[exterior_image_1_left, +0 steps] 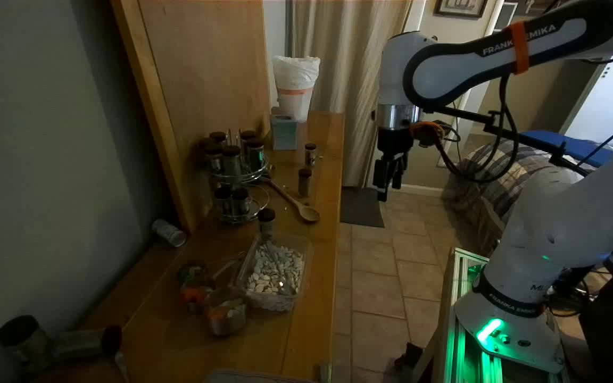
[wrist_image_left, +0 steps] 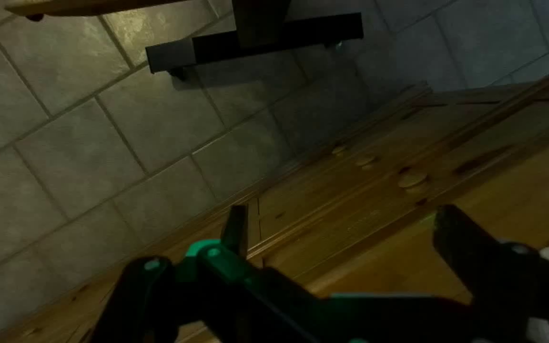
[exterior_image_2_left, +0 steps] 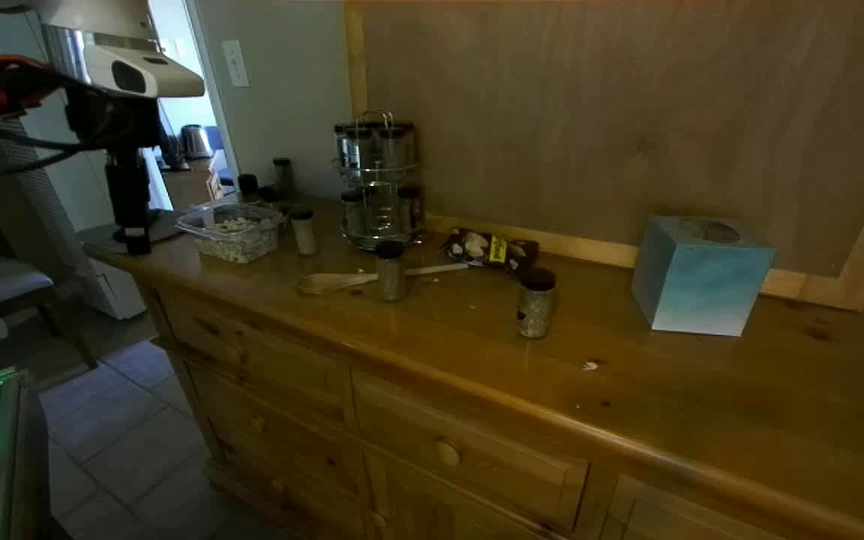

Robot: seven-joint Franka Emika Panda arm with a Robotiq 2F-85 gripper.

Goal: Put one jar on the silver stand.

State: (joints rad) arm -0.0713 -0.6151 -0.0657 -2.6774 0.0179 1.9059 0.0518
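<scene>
The silver stand [exterior_image_1_left: 260, 174] is a two-tier wire rack by the wooden panel, and it also shows in the other exterior view [exterior_image_2_left: 376, 166]. Several dark-capped jars stand on both tiers. Loose upright jars stand on the wooden counter: one beside the spoon [exterior_image_2_left: 391, 279], one nearer the tissue box [exterior_image_2_left: 535, 309], and one by the pebble container [exterior_image_2_left: 304, 234]. My gripper [exterior_image_1_left: 390, 181] hangs beyond the counter's front edge, apart from all jars. In the wrist view its fingers [wrist_image_left: 341, 212] are wide apart with nothing between them.
A wooden spoon [exterior_image_1_left: 306, 213] lies in front of the stand. A clear container of pebbles [exterior_image_2_left: 235, 246] sits at one end of the counter. A tissue box [exterior_image_2_left: 709, 281] and a dark packet [exterior_image_2_left: 486, 247] are near the panel. Dark-capped jars [exterior_image_1_left: 80, 343] sit near the wall.
</scene>
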